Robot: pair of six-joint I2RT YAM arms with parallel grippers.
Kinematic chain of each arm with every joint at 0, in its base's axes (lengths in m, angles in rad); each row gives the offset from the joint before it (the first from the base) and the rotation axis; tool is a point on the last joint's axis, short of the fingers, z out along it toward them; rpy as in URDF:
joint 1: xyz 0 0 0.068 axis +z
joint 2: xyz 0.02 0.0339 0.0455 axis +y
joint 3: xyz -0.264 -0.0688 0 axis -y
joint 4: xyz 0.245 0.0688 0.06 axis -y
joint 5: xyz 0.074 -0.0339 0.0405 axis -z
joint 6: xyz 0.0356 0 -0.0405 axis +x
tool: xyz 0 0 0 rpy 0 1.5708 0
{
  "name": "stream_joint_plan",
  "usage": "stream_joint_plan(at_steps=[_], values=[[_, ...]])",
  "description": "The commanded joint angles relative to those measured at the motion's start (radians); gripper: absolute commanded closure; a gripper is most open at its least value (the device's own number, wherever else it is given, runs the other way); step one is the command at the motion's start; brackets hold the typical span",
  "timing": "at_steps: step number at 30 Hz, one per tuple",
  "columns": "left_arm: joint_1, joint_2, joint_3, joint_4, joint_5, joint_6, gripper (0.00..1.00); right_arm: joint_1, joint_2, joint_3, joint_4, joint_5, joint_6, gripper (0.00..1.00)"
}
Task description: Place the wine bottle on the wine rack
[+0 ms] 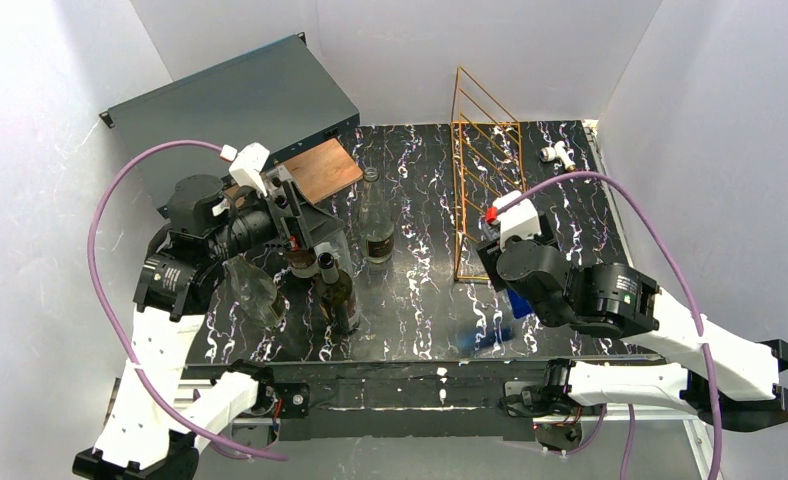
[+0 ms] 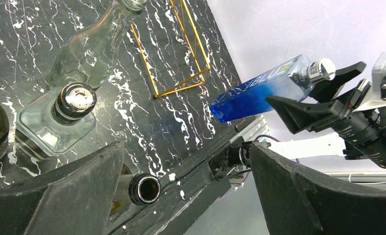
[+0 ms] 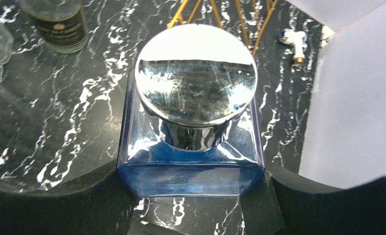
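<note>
The wine bottle (image 3: 191, 147) is square, blue glass with a wide silver cap (image 3: 196, 73). My right gripper (image 3: 191, 178) is shut on its shoulders, one finger on each side. In the left wrist view the wine bottle (image 2: 254, 90) hangs tilted in the air above the table's front edge, clear of the surface. The gold wire wine rack (image 1: 485, 170) stands upright just beyond my right gripper (image 1: 505, 285), apart from the bottle. My left gripper (image 2: 186, 152) is open with nothing between its fingers, and hovers over the group of bottles at the left (image 1: 310, 240).
Standing left of the rack are a clear bottle with a dark label (image 1: 375, 225), a dark bottle (image 1: 335, 295) and a clear bottle (image 1: 253, 290). A dark grey metal box (image 1: 240, 100) with a wooden board (image 1: 320, 170) sits at the back left. A small white object (image 1: 558, 153) lies at the back right.
</note>
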Motion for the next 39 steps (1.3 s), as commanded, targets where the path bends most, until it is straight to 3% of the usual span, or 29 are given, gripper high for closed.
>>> stream_joint_plan(at_steps=[1,6,11,14,17,20,25,29,35,39], values=[[0.005,0.019,0.023,-0.024,0.034,0.031,0.01,-0.003,-0.006,0.085,0.003,0.234,0.022,0.99],[0.006,0.055,0.036,-0.043,0.044,0.054,0.01,-0.003,0.0,0.063,0.046,0.36,-0.003,0.99],[0.006,0.092,0.044,-0.045,0.079,0.06,0.01,-0.066,0.016,0.025,0.243,0.391,-0.151,0.99],[0.005,0.103,0.061,-0.046,0.094,0.068,0.01,-0.254,0.061,-0.002,0.383,0.244,-0.28,0.99],[0.005,0.11,0.082,-0.056,0.099,0.077,0.01,-0.533,0.139,0.018,0.421,0.007,-0.302,0.99],[0.006,0.109,0.092,-0.057,0.12,0.068,0.01,-0.717,0.193,0.026,0.507,-0.17,-0.319,0.99],[0.005,0.099,0.099,-0.069,0.128,0.079,0.01,-0.887,0.358,0.157,0.538,-0.31,-0.368,0.99],[0.007,0.116,0.141,-0.119,0.1,0.118,0.01,-1.049,0.505,0.296,0.567,-0.513,-0.415,0.99],[0.005,0.113,0.15,-0.125,0.094,0.1,0.01,-1.151,0.649,0.415,0.68,-0.698,-0.489,0.99],[0.002,0.124,0.118,-0.107,0.114,0.062,0.01,-1.155,0.612,0.293,0.844,-0.795,-0.496,0.99]])
